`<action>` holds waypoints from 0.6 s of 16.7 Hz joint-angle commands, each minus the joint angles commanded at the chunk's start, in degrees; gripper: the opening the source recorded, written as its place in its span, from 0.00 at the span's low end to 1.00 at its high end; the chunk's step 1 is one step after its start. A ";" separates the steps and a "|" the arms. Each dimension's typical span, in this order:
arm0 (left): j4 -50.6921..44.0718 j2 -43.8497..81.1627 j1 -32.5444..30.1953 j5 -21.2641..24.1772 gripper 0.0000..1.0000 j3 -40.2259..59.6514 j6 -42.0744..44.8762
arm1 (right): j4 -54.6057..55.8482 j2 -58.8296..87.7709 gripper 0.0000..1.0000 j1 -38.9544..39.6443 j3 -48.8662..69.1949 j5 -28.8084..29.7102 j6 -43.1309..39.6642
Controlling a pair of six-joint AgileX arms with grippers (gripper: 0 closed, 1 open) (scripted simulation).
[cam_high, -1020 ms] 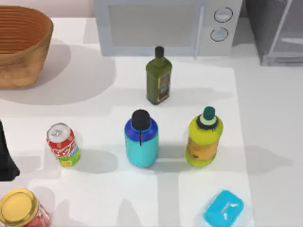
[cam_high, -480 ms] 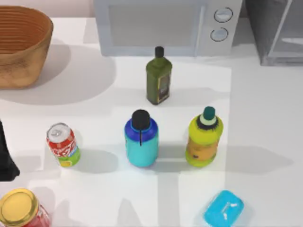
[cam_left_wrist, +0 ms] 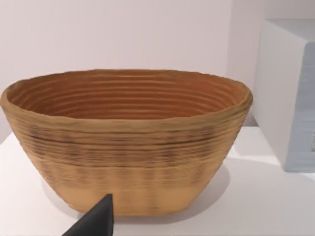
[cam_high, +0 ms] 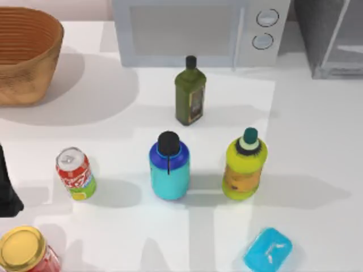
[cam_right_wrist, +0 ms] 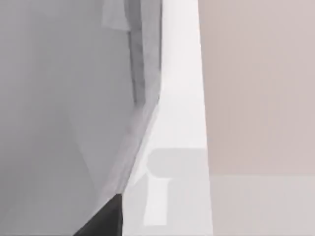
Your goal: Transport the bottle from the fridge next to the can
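Observation:
The cyan bottle (cam_high: 169, 169) with a blue shoulder and black cap stands upright on the table's middle, outside the fridge (cam_high: 334, 37), which sits at the back right. The red can (cam_high: 75, 174) stands upright to the bottle's left, about a bottle's width of table between them. My left arm (cam_high: 7, 187) is a dark shape at the table's left edge, beside the can. A dark tip of my left gripper (cam_left_wrist: 96, 222) faces the basket. A dark tip of my right gripper (cam_right_wrist: 106, 219) is close to the fridge's grey side (cam_right_wrist: 59, 108).
A wicker basket (cam_high: 25, 54) stands back left and a white microwave (cam_high: 198, 31) back centre. A dark green oil bottle (cam_high: 190, 93) is behind the cyan bottle, a yellow bottle (cam_high: 244, 167) to its right. A gold-lidded red jar (cam_high: 24, 249) and a cyan box (cam_high: 267, 249) lie near the front.
No object on the table has moved. Only the shadow edge across the table's right side has crept slightly to the left.

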 joint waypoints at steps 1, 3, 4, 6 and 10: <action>0.00 0.00 0.00 0.00 1.00 0.00 0.00 | 1.00 -0.44 1.00 2.46 -0.77 1.94 1.82; 0.00 0.00 0.00 0.00 1.00 0.00 0.00 | 3.45 -1.58 1.00 9.01 -2.73 6.86 6.26; 0.00 0.00 0.00 0.00 1.00 0.00 0.00 | 4.86 -2.28 1.00 12.99 -3.89 9.74 8.80; 0.00 0.00 0.00 0.00 1.00 0.00 0.00 | 7.93 -3.99 1.00 21.86 -6.46 16.06 14.28; 0.00 0.00 0.00 0.00 1.00 0.00 0.00 | 14.09 -7.90 1.00 38.88 -11.91 28.94 25.16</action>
